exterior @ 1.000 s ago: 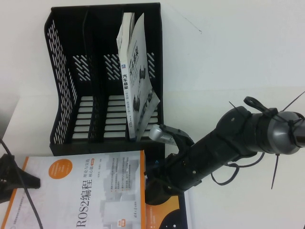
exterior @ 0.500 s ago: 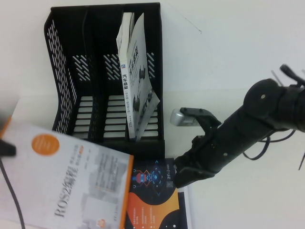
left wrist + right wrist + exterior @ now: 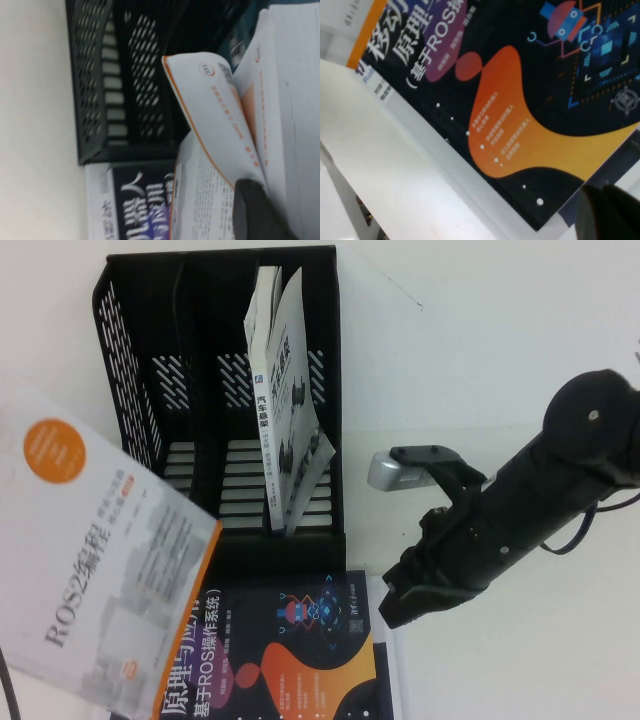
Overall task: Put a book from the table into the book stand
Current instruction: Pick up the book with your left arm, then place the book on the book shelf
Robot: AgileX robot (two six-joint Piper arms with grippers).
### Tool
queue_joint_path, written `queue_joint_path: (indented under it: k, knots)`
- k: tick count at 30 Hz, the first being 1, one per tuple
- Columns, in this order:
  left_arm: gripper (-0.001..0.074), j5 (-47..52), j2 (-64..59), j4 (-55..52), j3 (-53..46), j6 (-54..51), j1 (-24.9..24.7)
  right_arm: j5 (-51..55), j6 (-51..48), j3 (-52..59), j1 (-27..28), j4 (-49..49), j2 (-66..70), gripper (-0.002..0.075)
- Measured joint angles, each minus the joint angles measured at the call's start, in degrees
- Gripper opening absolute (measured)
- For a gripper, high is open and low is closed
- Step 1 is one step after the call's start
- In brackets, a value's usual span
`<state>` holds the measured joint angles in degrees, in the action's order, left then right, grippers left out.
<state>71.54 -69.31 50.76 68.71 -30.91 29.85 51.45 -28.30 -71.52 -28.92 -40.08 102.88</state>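
Evidently left gripper (image 3: 260,210) fingers around book (image 3: 95,560)

White table (image 3: 500,350) with book stand (image 3: 215,540), navy book (image 3: 300,650), seemingly flat

I hold the white ROS2 book (image 3: 95,570) off the table (image 3: 480,370), tilted, its orange-circle cover facing up and its pages fanning open above my left gripper (image 3: 257,210), whose one visible dark finger (image 3: 252,202) presses the pages. The black book stand (image 3: 215,390) stands just beyond my left gripper. My right gripper (image 3: 405,600) hovers well to the book's right.
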Motion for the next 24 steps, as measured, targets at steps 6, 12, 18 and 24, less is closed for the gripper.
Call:
queue_joint_path:
  k: [6, 12, 18, 24]
  knots:
    - [0.0139, 0.4, 0.5, 2.7, 6.2, 4.3, 0.0, 1.5, 0.1, 0.0, 0.0, 0.6, -2.0, 0.0005]
    - [0.0138, -1.1, 0.5, 3.0, 14.6, 10.2, -2.7, 2.8, 0.2, 0.0, 0.0, 1.3, -5.4, 0.0005]
    - [0.0138, -4.4, -2.7, 2.9, 23.7, 14.2, -8.1, 5.1, 0.3, 0.1, 0.0, 2.4, -10.0, 0.0005]
    - [0.0134, -4.6, -9.1, -2.1, 33.3, 18.5, -12.2, 8.3, 0.7, 0.1, 0.0, 4.4, -14.1, 0.0005]
